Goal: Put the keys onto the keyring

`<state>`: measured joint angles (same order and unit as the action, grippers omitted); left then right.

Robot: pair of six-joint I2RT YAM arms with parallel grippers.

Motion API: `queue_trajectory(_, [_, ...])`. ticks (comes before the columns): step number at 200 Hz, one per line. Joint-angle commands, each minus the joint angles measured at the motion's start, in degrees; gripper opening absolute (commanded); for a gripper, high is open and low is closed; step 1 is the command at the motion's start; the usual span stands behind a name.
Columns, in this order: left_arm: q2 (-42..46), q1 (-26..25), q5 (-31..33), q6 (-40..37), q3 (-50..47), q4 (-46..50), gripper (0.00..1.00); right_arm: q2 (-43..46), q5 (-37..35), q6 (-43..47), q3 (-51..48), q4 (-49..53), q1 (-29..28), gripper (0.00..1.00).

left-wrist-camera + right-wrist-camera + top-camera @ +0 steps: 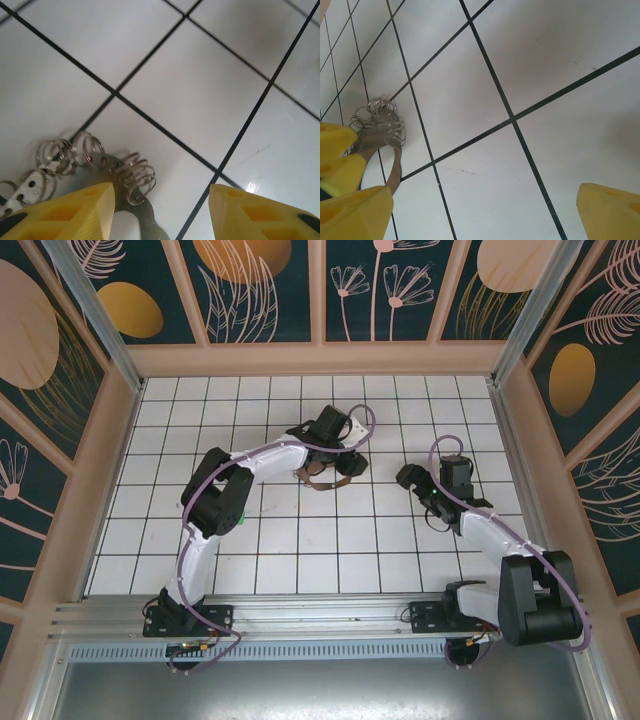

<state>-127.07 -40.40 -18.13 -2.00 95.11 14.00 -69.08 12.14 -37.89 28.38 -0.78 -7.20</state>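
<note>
Jaws apart on both sides, you grip nothing. The keyring (318, 476) lies flat on the tiled table (200, 550), with your left gripper (162, 200) low over its rim and your right gripper (482, 212) near it, empty. By my judgement, threading the key is still entirely ahead of you.

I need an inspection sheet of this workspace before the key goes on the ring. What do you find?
Surface: white tiled floor, dark grout lines.
Job's things: keyring lies mid-floor, fringed with small silvery rings; key perhaps the green speck by the left arm elbow, too small to confirm.
Clutter: nothing seen.
Grippers: left gripper open, keyring band between its fingers; right gripper open, empty.
Cables: lilac cables along both arms.
Surroundings: flower-patterned walls.
</note>
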Motion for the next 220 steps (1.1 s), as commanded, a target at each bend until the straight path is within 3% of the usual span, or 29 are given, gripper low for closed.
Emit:
queue_trajectory(1, [-1.75,0.17,-2.05,-2.13,1.3,2.83,0.52,-0.53,1.04,-0.56,-0.26,-1.43,0.32,0.95])
queue_trajectory(179, [-5.49,0.16,-1.82,-1.15,4.31,2.62,0.58,-0.18,1.01,-0.69,-0.26,-0.98,0.32,0.95])
queue_trajectory(220, [-5.47,0.15,-3.66,-1.07,4.13,2.53,0.48,0.02,0.78,-0.52,-0.17,-0.63,0.26,0.95])
